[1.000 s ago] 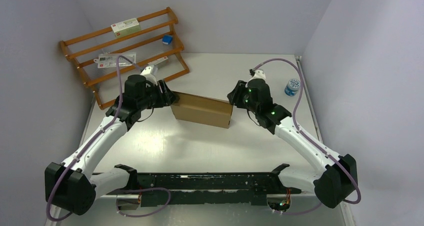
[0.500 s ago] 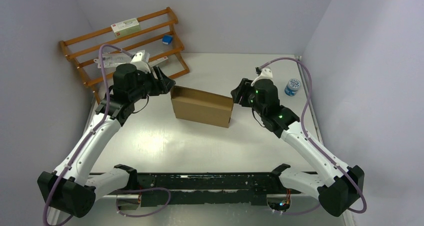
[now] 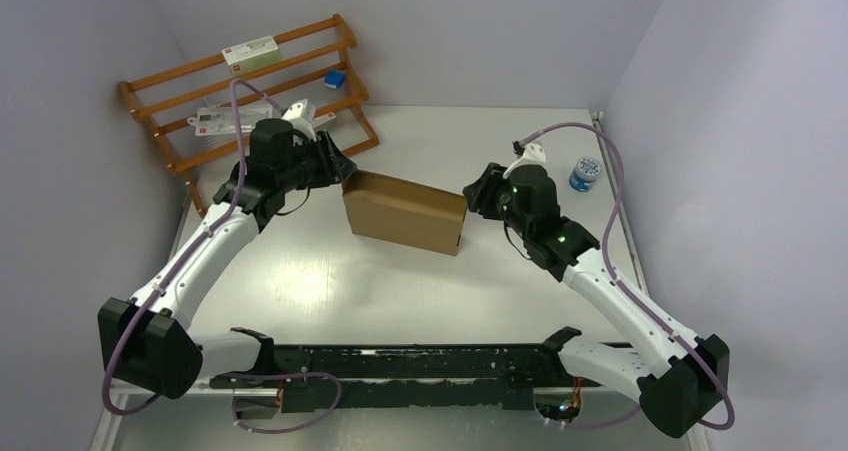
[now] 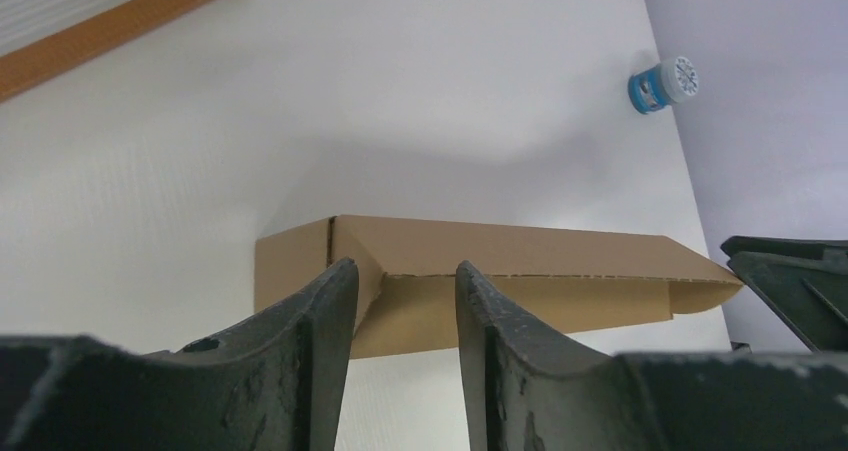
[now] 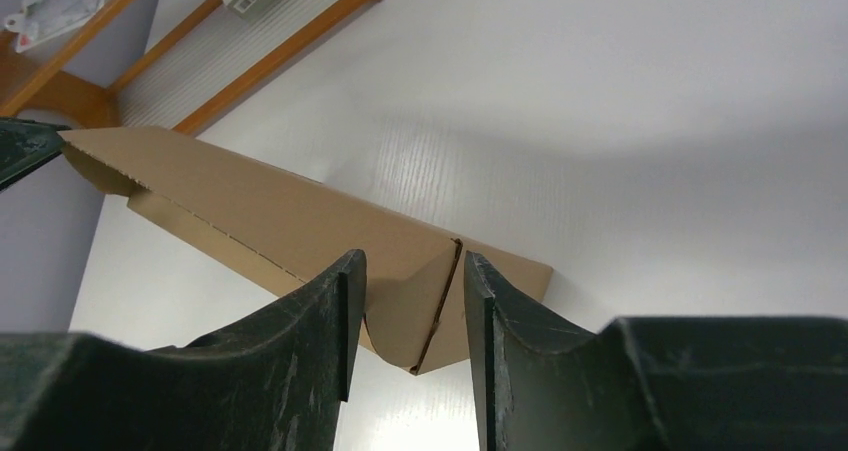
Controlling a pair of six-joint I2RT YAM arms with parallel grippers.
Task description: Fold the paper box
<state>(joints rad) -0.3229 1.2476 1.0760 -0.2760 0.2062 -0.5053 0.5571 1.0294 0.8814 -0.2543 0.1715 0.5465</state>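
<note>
The left gripper (image 4: 404,267) has its two dark fingers a narrow gap apart. It sits at the left end of the paper box (image 3: 405,214), and the end corner of the box shows in that gap. From above, the fingertips look to be touching that corner. I cannot tell whether they actually pinch the cardboard.

The right gripper (image 5: 413,256) is set the same way at the opposite end. Its fingers are a narrow gap apart and the right end corner of the box shows between them. Again, a grip on the cardboard cannot be made out.

The box is plain brown cardboard, long and low. It lies on the white counter (image 3: 330,271) about midway across it and toward the back. Its long side runs from one gripper to the other and is turned slightly, so the left end lies farther back than the right. In both wrist views the rim of its open top runs along its long side, with the inside showing beneath it.

Behind the left arm a wooden rack (image 3: 160,77) leans in the back left corner. It carries a white label strip (image 3: 250,51), a small blue block (image 3: 334,78) and a flat packet (image 3: 222,120). A small white-capped blue jar (image 3: 586,173) stands near the counter's right edge, well apart from the box.
</note>
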